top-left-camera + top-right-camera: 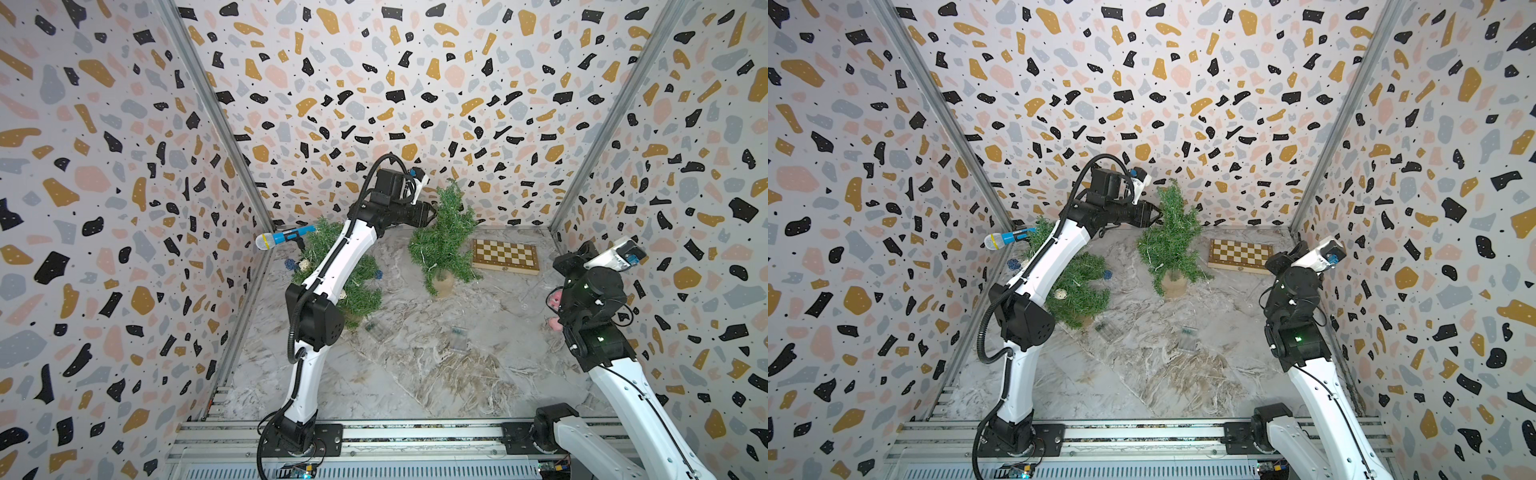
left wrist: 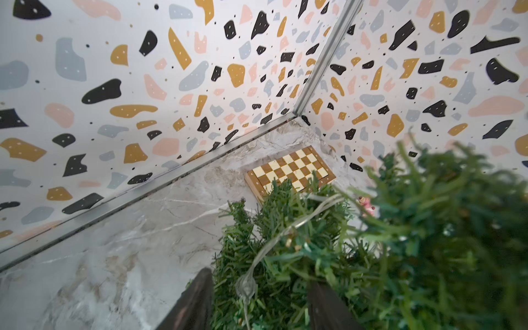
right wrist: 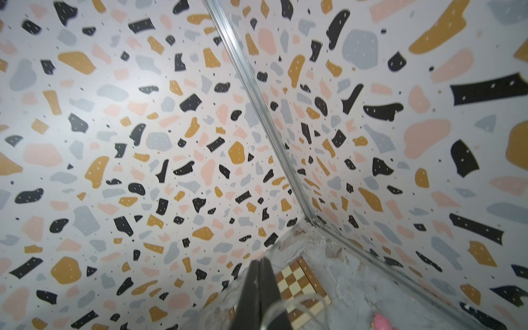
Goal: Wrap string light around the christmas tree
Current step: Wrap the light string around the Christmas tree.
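The christmas tree (image 1: 444,237) (image 1: 1169,237) is a small green one in a tan pot, standing mid-table towards the back. My left gripper (image 1: 432,216) (image 1: 1156,215) is up against its upper branches. In the left wrist view it (image 2: 258,281) is open, its dark fingers (image 2: 200,297) apart over the needles. The string light (image 2: 245,283), a clear wire with small bulbs, lies on the branches between them, touched by neither finger. My right gripper (image 3: 260,261) is shut, raised at the right side and facing the back corner. A clear wire loop (image 3: 285,305) shows beside it; whether it is pinched is unclear.
A second green tree (image 1: 361,286) with small ornaments stands behind my left arm, with a blue toy microphone (image 1: 282,239) at its top. A wooden chessboard (image 1: 505,255) lies at the back right. Two clear boxes (image 1: 459,338) lie mid-table. A pink toy (image 1: 555,299) sits by the right arm.
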